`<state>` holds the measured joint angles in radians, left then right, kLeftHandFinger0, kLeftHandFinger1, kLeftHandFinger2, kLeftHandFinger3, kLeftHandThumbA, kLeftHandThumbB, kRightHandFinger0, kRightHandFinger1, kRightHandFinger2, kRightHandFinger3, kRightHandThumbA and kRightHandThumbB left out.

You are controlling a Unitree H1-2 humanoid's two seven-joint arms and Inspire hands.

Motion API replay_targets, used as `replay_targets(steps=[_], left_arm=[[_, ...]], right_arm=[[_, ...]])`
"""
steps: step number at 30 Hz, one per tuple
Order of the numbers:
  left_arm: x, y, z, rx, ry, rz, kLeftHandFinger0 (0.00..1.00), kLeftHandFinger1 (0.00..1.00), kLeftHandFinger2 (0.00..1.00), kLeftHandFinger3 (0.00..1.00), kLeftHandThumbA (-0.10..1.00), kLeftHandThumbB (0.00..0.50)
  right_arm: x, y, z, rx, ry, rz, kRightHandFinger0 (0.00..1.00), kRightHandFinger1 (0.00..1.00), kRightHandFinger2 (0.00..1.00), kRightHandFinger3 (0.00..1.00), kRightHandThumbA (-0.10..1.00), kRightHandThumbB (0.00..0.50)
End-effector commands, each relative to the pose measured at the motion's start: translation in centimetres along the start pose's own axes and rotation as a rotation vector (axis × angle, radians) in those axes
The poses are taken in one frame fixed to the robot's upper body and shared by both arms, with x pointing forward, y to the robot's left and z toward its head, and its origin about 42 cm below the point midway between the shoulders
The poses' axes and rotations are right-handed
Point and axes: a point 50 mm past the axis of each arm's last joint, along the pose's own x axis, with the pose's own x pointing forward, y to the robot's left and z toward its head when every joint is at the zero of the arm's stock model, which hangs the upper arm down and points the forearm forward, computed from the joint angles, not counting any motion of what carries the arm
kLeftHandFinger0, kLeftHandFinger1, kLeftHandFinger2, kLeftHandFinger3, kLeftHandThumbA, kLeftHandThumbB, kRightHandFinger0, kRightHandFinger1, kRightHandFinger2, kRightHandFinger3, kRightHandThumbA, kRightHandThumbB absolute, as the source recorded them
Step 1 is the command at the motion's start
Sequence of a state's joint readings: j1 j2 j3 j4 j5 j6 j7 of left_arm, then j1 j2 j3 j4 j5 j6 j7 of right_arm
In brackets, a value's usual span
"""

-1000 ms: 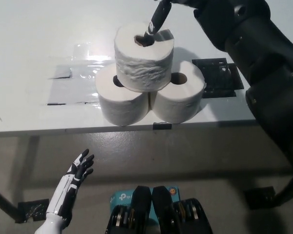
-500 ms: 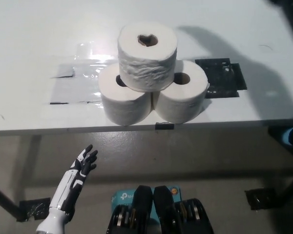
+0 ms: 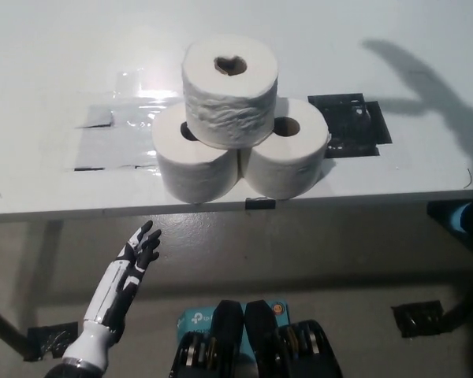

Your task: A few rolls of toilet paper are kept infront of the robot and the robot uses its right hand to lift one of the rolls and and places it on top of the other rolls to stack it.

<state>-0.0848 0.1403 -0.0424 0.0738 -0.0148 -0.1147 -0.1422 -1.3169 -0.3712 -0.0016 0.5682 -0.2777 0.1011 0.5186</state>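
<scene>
Top roll (image 3: 230,90) sits upright on two rolls, left (image 3: 195,161) and right (image 3: 288,156), touching side by side near the surface's (image 3: 47,63) front edge. Left hand (image 3: 130,264) hangs below it, fingers spread, holding nothing. Right hand's out of view.

Three white toilet paper rolls (image 3: 230,90) with dark cores stand on a white table (image 3: 55,47) bearing a black patch (image 3: 353,126) and clear glossy tape (image 3: 118,138).
</scene>
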Motion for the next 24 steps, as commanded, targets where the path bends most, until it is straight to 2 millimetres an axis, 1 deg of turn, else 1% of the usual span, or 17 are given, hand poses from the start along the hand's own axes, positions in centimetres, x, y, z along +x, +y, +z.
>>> replay_targets(steps=[1, 2, 3, 5, 6, 9, 12, 13, 14, 16, 17, 18, 20, 21, 22, 23, 24], left_arm=[[3.8, 2.9, 3.4, -0.026, -0.145, 0.062, 1.00, 1.00, 1.00, 1.00, 0.92, 0.135], [4.2, 2.9, 3.6, -0.028, -0.151, 0.063, 1.00, 1.00, 1.00, 1.00, 0.92, 0.135], [4.3, 2.9, 3.6, -0.030, -0.155, 0.063, 1.00, 1.00, 1.00, 1.00, 0.92, 0.136], [4.5, 2.8, 3.8, -0.034, -0.159, 0.061, 1.00, 1.00, 1.00, 1.00, 0.93, 0.138], [4.6, 2.8, 3.9, -0.032, -0.160, 0.064, 1.00, 1.00, 1.00, 1.00, 0.93, 0.139], [4.8, 2.9, 4.1, -0.025, -0.168, 0.067, 1.00, 1.00, 1.00, 1.00, 0.93, 0.138], [5.2, 3.2, 4.4, -0.021, -0.175, 0.067, 1.00, 1.00, 1.00, 1.00, 0.93, 0.141], [5.3, 3.2, 4.5, -0.020, -0.176, 0.067, 1.00, 1.00, 1.00, 1.00, 0.93, 0.149], [5.5, 3.3, 4.6, -0.022, -0.177, 0.065, 1.00, 1.00, 1.00, 1.00, 0.93, 0.153], [5.7, 3.3, 4.7, -0.024, -0.182, 0.062, 1.00, 1.00, 1.00, 1.00, 0.93, 0.154], [5.8, 3.2, 4.8, -0.026, -0.184, 0.059, 1.00, 1.00, 1.00, 1.00, 0.93, 0.155], [5.8, 3.3, 4.8, -0.021, -0.185, 0.061, 1.00, 1.00, 1.00, 1.00, 0.93, 0.151], [5.7, 3.3, 4.8, -0.017, -0.183, 0.063, 1.00, 1.00, 1.00, 1.00, 0.93, 0.157], [5.6, 3.4, 4.8, -0.012, -0.181, 0.063, 1.00, 1.00, 1.00, 1.00, 0.93, 0.158], [5.5, 3.4, 4.7, -0.012, -0.180, 0.062, 1.00, 1.00, 1.00, 1.00, 0.93, 0.156], [5.4, 3.4, 4.7, -0.015, -0.178, 0.061, 1.00, 1.00, 1.00, 1.00, 0.93, 0.147], [5.2, 3.4, 4.6, -0.018, -0.175, 0.058, 1.00, 1.00, 1.00, 1.00, 0.92, 0.146]], right_arm=[[-20.8, -10.0, 9.4, 0.150, -0.650, -0.546, 1.00, 1.00, 1.00, 1.00, 1.00, 0.207], [-22.4, -8.1, 8.6, 0.170, -0.653, -0.555, 1.00, 1.00, 1.00, 1.00, 1.00, 0.225], [-23.3, -7.1, 8.0, 0.198, -0.655, -0.564, 1.00, 1.00, 1.00, 1.00, 1.00, 0.248], [-24.9, -5.2, 7.0, 0.248, -0.652, -0.579, 1.00, 1.00, 1.00, 1.00, 1.00, 0.264], [-26.0, -3.5, 5.9, 0.268, -0.640, -0.581, 1.00, 1.00, 1.00, 1.00, 1.00, 0.240], [-27.2, -0.3, 4.4, 0.334, -0.605, -0.579, 1.00, 1.00, 1.00, 1.00, 1.00, 0.207], [-27.9, 2.0, 3.3, 0.415, -0.614, -0.576, 1.00, 1.00, 1.00, 1.00, 1.00, 0.206], [-28.0, 2.5, 3.1, 0.434, -0.620, -0.575, 1.00, 1.00, 1.00, 1.00, 1.00, 0.218], [-28.2, 3.6, 2.6, 0.475, -0.621, -0.581, 1.00, 1.00, 1.00, 1.00, 1.00, 0.242], [-28.5, 5.0, 2.0, 0.538, -0.617, -0.572, 1.00, 1.00, 1.00, 1.00, 1.00, 0.251], [-28.4, 5.7, 1.6, 0.584, -0.612, -0.572, 1.00, 1.00, 1.00, 1.00, 1.00, 0.273], [-28.0, 7.4, 0.7, 0.610, -0.587, -0.551, 1.00, 1.00, 1.00, 1.00, 1.00, 0.245], [-27.7, 9.0, -0.1, 0.647, -0.548, -0.536, 1.00, 1.00, 1.00, 1.00, 1.00, 0.243], [-27.6, 10.1, -0.6, 0.657, -0.517, -0.518, 1.00, 1.00, 1.00, 1.00, 1.00, 0.229], [-27.5, 10.9, -1.1, 0.670, -0.496, -0.500, 1.00, 1.00, 1.00, 1.00, 1.00, 0.233], [-27.2, 12.1, -1.7, 0.674, -0.454, -0.496, 1.00, 1.00, 1.00, 1.00, 1.00, 0.262], [-27.1, 12.9, -2.1, 0.670, -0.423, -0.495, 1.00, 1.00, 1.00, 1.00, 1.00, 0.268]])
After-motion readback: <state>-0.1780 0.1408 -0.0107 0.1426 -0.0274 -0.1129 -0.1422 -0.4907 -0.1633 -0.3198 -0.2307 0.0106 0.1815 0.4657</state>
